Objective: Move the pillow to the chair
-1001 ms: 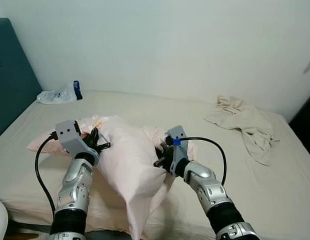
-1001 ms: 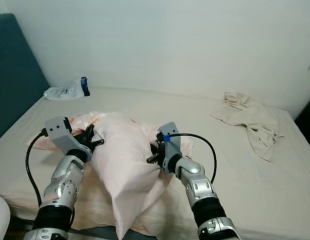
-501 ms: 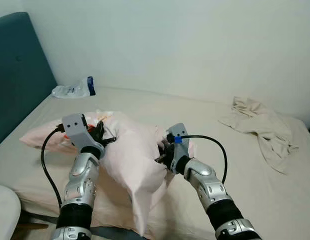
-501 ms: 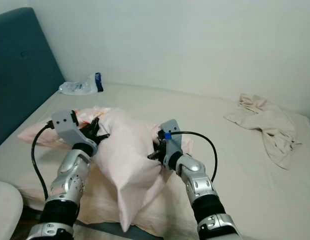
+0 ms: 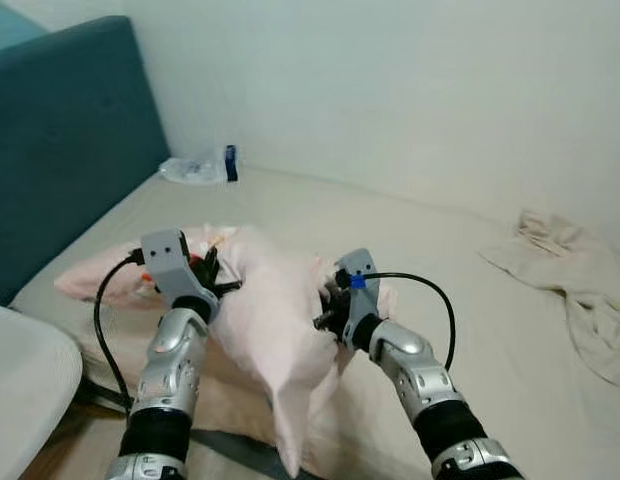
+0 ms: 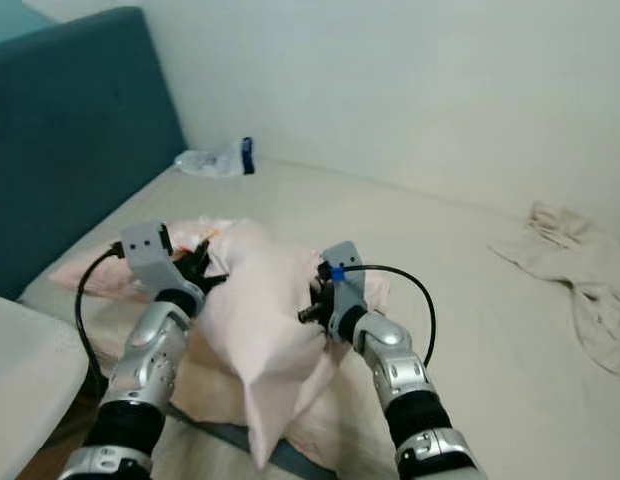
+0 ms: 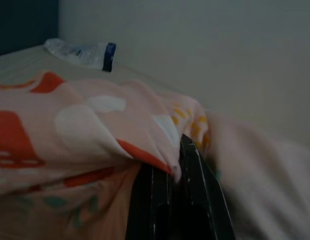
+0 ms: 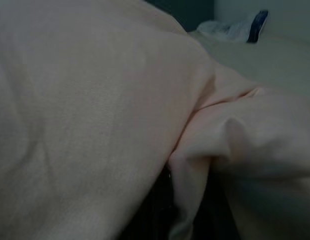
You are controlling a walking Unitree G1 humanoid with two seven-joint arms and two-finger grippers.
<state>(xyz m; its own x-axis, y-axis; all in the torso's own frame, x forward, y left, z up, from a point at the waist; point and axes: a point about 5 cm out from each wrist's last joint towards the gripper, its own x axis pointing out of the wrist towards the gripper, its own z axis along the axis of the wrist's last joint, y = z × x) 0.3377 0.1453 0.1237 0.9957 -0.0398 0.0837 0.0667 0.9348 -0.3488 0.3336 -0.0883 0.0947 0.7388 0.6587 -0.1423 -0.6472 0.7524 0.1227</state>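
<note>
A pale pink pillow (image 5: 275,325) hangs between my two grippers above the near edge of the bed (image 5: 440,250), its lower corner drooping past the mattress. On its left upper corner my left gripper (image 5: 212,280) is shut; the left wrist view shows orange-patterned fabric (image 7: 85,130) pinched between the black fingers (image 7: 197,175). My right gripper (image 5: 325,305) is shut on the pillow's right side, where a pink fold (image 8: 195,165) is caught in the right wrist view. A white rounded seat (image 5: 20,375), seemingly the chair, sits at the lower left.
Part of the same pinkish pillow (image 5: 90,282) shows behind my left arm. A teal headboard (image 5: 65,140) stands at the left, with a plastic bag (image 5: 200,168) near the wall. A crumpled beige cloth (image 5: 580,275) lies at the far right.
The camera has swung left, bringing more of the headboard and the white seat into view. Both grippers keep their hold on the pillow, which still hangs between them.
</note>
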